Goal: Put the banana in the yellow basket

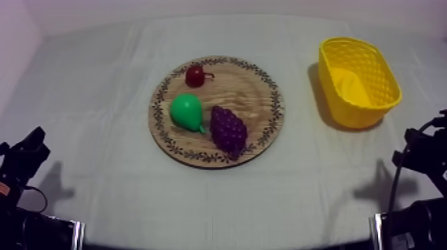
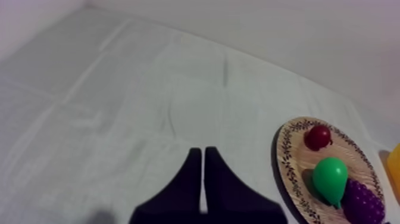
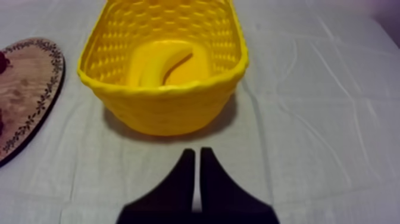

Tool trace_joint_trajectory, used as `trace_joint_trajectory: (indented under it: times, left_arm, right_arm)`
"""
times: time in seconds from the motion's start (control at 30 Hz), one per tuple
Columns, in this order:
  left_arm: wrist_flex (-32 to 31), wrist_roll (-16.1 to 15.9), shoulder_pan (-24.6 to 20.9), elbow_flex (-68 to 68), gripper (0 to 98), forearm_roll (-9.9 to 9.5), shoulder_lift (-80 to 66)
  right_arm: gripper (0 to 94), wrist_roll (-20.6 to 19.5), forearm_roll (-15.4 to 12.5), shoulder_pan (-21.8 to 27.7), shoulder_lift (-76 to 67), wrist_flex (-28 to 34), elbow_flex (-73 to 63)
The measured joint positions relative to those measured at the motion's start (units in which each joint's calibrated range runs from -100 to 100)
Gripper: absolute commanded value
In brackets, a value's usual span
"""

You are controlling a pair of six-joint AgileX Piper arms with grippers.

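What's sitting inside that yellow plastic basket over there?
A yellow toy banana lies on the floor of the yellow plastic basket. The basket's near wall covers the banana's lower edge and part of the floor, so nothing there can be seen.

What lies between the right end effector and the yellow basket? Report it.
Only bare cloth: in the right wrist view, the right end effector, shut, faces the basket holding the banana.

The yellow toy banana lies in the yellow lattice-walled basket, its lower part hidden behind the near wall (its outline blurs, yellow on yellow). Beside it, the round wooden board with a patterned rim runs off the right wrist view's edge.
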Motion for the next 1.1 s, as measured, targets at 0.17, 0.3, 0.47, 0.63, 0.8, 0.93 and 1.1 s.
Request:
trace_joint_trajectory:
  times: [0.17, 0.3, 0.47, 0.63, 0.8, 0.93, 1.1]
  left_arm:
    - [0.0, 0.0, 0.0, 0.0, 0.1, 0.0, 0.0]
    - [0.0, 0.0, 0.0, 0.0, 0.1, 0.0, 0.0]
    - [0.0, 0.0, 0.0, 0.0, 0.1, 0.0, 0.0]
    - [0.0, 0.0, 0.0, 0.0, 0.1, 0.0, 0.0]
    - [0.0, 0.0, 0.0, 0.0, 0.1, 0.0, 0.0]
    - [0.0, 0.0, 0.0, 0.0, 0.1, 0.0, 0.0]
    - [0.0, 0.0, 0.0, 0.0, 0.1, 0.0, 0.0]
  right_arm:
    - [0.5, 2.14, -3.83, 0.56, -2.75, 0.13, 0.0]
    - [0.5, 0.9, -4.36, 0.48, -4.04, 0.48, -0.06]
    - [0.5, -2.41, -4.43, 0.82, -4.24, -2.5, 1.16]
    - [0.5, -2.32, -4.32, 1.25, -4.26, -5.85, 1.49]
    - [0.5, 2.16, -4.2, 1.26, -4.26, -6.0, 1.54]
    - [0.5, 6.56, -4.2, 1.29, -4.26, -6.17, 1.54]
    - [0.5, 7.81, -4.2, 1.32, -4.26, -6.17, 1.54]
